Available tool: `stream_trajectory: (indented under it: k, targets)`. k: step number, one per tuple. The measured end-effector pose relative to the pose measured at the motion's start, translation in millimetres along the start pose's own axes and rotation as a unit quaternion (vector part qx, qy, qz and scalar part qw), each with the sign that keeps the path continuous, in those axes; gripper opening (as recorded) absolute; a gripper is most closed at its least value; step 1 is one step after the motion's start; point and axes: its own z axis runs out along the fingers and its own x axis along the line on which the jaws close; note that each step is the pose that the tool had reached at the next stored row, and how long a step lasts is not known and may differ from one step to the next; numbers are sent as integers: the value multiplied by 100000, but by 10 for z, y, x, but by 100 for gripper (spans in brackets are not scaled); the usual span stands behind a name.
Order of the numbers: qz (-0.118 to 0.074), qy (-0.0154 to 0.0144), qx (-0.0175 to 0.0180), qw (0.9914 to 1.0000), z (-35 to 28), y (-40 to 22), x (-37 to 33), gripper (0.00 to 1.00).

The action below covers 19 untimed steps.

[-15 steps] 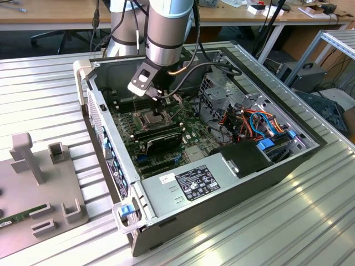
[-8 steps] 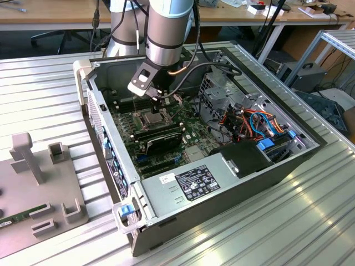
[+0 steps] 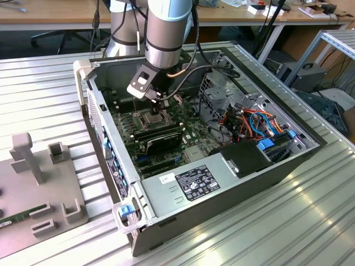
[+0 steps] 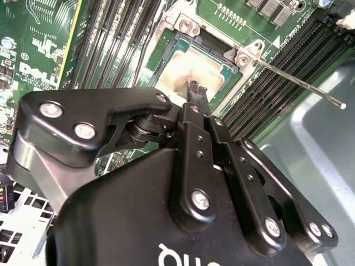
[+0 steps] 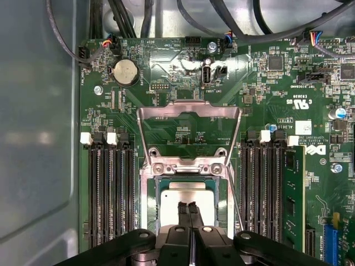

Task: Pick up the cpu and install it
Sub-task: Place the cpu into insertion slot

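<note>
- Arm reaches down into the open case (image 3: pixel 249 177), which lies on its side on the ribbed metal bench (image 3: pixel 310 221).
- Gripper (image 3: pixel 157 108) hangs over the socket area of the board, near the case's far wall in the exterior view.
- Cpu (image 5: pixel 168 205) lies flat inside the socket (image 5: pixel 146 194), square to its sides. Its face is pale and dull, with a whitish smear in the second wrist view (image 4: pixel 191 64).
- Gripper (image 5: pixel 188 208) is narrow: both fingertips are pressed side by side with nothing between them, and nothing is held.
- Tips (image 4: pixel 194 87) sit over the middle of the cpu face. Cannot tell whether they touch it or stop just above.
- Hold-down frame (image 5: pixel 188 106) is hinged open and stands tilted back above the board beyond the socket.
- Thin lever rod (image 4: pixel 299 83) is unlatched, sticking out beside the socket.
- Empty memory slots (image 5: pixel 108 188) flank the socket on both sides. One green stick (image 5: pixel 293 194) is seated in the outer bank.
- Grey fixture plate (image 3: pixel 33 183) lies on the bench at the exterior view's left, well apart from the case.
</note>
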Motion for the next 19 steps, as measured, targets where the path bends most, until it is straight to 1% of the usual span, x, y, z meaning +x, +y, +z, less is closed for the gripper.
stream_trajectory:
  k: [2, 7, 11, 19]
  targets:
    - [1, -13, 8, 100000, 21, -4, -5, 11]
    - [7, 4, -7, 100000, 43, -17, -10, 11]
    - [3, -10, 5, 100000, 47, -20, -11, 11]
    - [3, -15, 7, 100000, 98, -22, -14, 11]
